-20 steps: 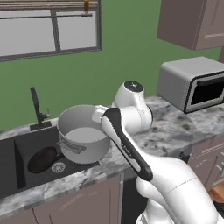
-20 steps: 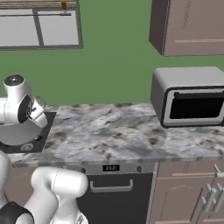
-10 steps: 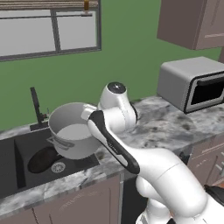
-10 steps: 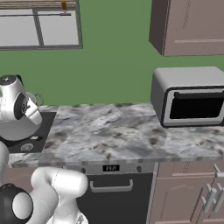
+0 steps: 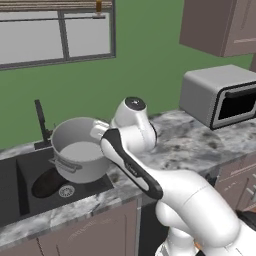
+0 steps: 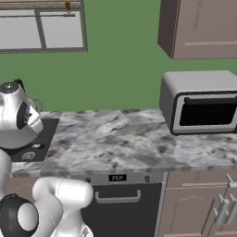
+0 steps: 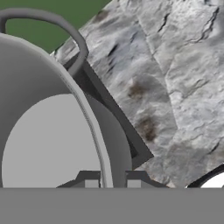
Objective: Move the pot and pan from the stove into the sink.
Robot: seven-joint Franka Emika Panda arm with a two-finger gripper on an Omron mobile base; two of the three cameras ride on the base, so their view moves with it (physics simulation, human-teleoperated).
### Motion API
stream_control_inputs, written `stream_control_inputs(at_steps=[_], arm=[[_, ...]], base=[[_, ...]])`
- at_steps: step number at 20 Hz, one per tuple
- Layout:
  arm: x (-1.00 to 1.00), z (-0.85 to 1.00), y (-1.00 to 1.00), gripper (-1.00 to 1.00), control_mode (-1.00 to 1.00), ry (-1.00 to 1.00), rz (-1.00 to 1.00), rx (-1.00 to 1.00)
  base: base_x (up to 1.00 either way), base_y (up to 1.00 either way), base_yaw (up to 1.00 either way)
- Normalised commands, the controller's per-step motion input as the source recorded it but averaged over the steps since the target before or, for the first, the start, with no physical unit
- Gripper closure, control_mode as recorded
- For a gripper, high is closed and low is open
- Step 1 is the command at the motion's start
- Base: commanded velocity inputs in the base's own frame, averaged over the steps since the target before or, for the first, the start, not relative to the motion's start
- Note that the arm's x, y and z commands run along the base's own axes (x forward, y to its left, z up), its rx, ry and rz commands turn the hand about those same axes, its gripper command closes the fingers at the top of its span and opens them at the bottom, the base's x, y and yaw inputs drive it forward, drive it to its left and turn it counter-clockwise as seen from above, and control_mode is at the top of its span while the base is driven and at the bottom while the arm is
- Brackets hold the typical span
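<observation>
One black pan [image 5: 48,182] lying flat in the sink [image 5: 25,192], beside the round drain [image 5: 66,191]. Just right of it, grey pot [image 5: 80,155] hanging tilted above the basin, jaws clenched on its rim [image 7: 103,151], one fingertip [image 7: 90,181] inside, one outside. Further right, marbled table [image 5: 187,142], then microwave [image 5: 220,95]

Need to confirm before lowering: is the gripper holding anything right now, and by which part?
Yes: the gripper is shut on the pot, pinching its rim wall, one finger inside and one outside, above the sink.
</observation>
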Motion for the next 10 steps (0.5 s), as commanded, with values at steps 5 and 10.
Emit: stream_control_inputs(at_steps=[5,10], arm=[[0.16,-0.18,0.10,1.00,-1.00,-0.04,0.10,0.08],[0.28,-0.12,0.10,1.00,-1.00,-0.02,0.05,0.06]], base=[[0.00,0.00,0.00],[0.00,0.00,0.00]])
